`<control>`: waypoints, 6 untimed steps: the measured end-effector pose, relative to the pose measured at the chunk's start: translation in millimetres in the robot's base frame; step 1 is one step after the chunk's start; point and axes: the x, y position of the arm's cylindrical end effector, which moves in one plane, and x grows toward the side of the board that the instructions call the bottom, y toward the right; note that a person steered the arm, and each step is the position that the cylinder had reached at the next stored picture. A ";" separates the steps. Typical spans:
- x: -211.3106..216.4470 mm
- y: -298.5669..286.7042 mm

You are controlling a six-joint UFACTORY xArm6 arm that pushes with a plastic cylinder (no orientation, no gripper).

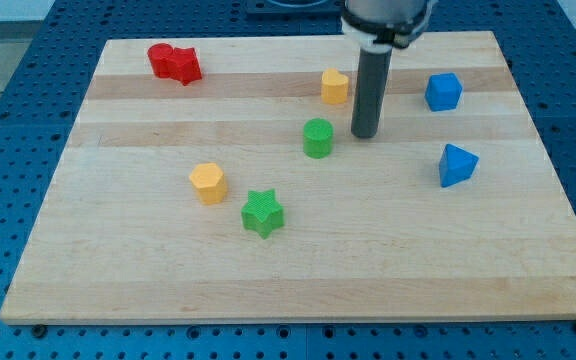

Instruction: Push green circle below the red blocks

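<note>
Sitting just right of the green circle (317,138), my tip (365,134) has a small gap to it, not touching. Tool is a plain dark rod, so nothing spread, pressed or pinching.

Green circle is near the worktop (468,270) centre, slightly toward the view's top. All places below are relative to the green circle:
- red blocks (174,63): far up-left, two touching pieces near the worktop's top-left corner, exact shapes hard to tell.
- yellow block (335,86), heart-like: just above, slightly right, apart.
- yellow hexagon (208,183): down-left, well apart.
- green star (262,213): below and slightly left, near but apart.
- blue cube (443,91): right and up, well apart, beyond the rod.
- blue block (457,165), wedge-like: right and slightly down, well apart.

Open wood runs leftward from the green circle toward the worktop's left edge, between the red blocks above and the yellow hexagon below. Bottom strip of worktop is bare. No block touches an edge.
</note>
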 end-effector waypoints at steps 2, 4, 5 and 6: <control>-2.2 -136.0; 12.3 -140.1; 15.5 -185.0; 18.0 -201.8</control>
